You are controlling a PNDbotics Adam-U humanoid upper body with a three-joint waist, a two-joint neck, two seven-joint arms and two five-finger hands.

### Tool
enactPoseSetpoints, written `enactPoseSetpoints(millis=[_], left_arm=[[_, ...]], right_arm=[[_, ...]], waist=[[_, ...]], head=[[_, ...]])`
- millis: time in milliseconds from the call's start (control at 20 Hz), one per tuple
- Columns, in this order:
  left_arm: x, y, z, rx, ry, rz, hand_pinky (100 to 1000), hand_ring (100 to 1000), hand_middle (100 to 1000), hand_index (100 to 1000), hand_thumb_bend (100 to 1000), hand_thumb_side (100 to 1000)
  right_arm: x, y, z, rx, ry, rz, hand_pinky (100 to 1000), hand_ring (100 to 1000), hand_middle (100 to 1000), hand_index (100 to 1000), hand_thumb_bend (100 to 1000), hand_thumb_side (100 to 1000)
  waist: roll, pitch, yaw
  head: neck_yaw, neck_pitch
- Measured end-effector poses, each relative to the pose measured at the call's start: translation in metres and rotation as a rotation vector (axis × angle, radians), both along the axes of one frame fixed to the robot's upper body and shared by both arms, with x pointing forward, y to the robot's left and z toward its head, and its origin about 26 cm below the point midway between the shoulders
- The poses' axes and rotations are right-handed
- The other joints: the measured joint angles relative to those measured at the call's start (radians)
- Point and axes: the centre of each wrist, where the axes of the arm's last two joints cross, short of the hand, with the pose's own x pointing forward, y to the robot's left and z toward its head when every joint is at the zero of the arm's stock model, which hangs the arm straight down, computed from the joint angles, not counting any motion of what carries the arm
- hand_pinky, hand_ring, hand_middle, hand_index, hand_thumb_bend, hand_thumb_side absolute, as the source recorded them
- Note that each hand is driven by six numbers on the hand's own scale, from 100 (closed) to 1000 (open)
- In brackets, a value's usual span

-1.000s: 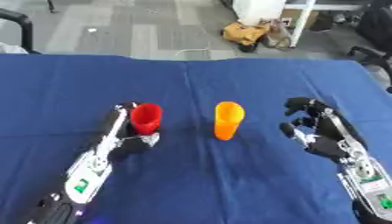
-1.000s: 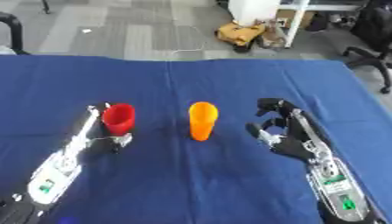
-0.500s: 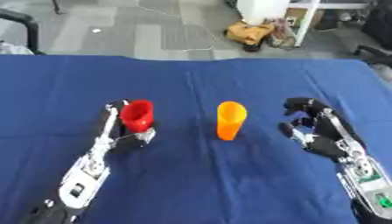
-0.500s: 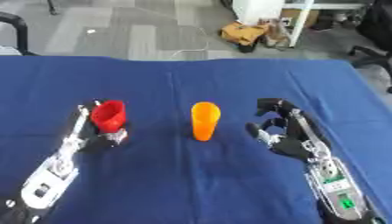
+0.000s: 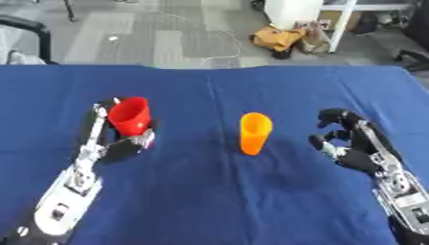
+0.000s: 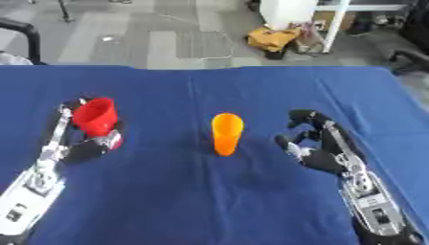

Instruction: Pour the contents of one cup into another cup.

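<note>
Cups sit on the blue tablecloth (image 5: 209, 201), two of them. Your left hand (image 5: 121, 143) has its fingers and thumb curled round the red cup (image 5: 130, 115) — it is grasping it near the base, and the cup's open mouth shows above the hand, tipped a little toward the camera. The left forearm runs down from there to the lower left corner.

The orange cup (image 5: 254, 132) stands upright and alone, to the right of your left hand and well apart from it, no contact with either hand. It lies between the two hands, nearer your right one.

Your right hand (image 5: 356, 146) is just to the right of the orange cup, not touching it — a gap of blue cloth shows between them. Its fingers are bent inward toward the cup but hold nothing; thumb and fingers are spread rather than closed into a fist, so call it released, loosely curved. Its underside does not rest on the cloth; the hand is held above it. The right forearm leaves toward the lower right corner.

Contents of either cup cannot be made out.

Beyond the table's far edge, grey floor (image 5: 151, 33) and a tan bag (image 5: 276, 38) by a white post (image 5: 344, 24).
</note>
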Motion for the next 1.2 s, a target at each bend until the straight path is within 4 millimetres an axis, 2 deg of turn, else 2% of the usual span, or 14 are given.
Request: enactPoseSetpoints(millis=[450, 1200], left_arm=[[-0.024, -0.015, 0.029, -0.031, -0.018, -0.087, 184, 360, 374, 699, 100, 155], [-0.039, -0.026, 0.044, -0.032, -0.019, -0.162, 188, 361, 374, 702, 100, 165]], right_arm=[[0.021, 0.0, -0.002, -0.155, -0.042, 0.032, 540, 870, 596, 797, 559, 382], [0.047, 0.011, -0.003, -0.349, -0.071, 0.111, 564, 866, 600, 804, 573, 406]], waist=[[0.015, -0.012, 0.025], [0.028, -0.014, 0.073]], head=[[-0.015, 0.008], [-0.043, 0.013]])
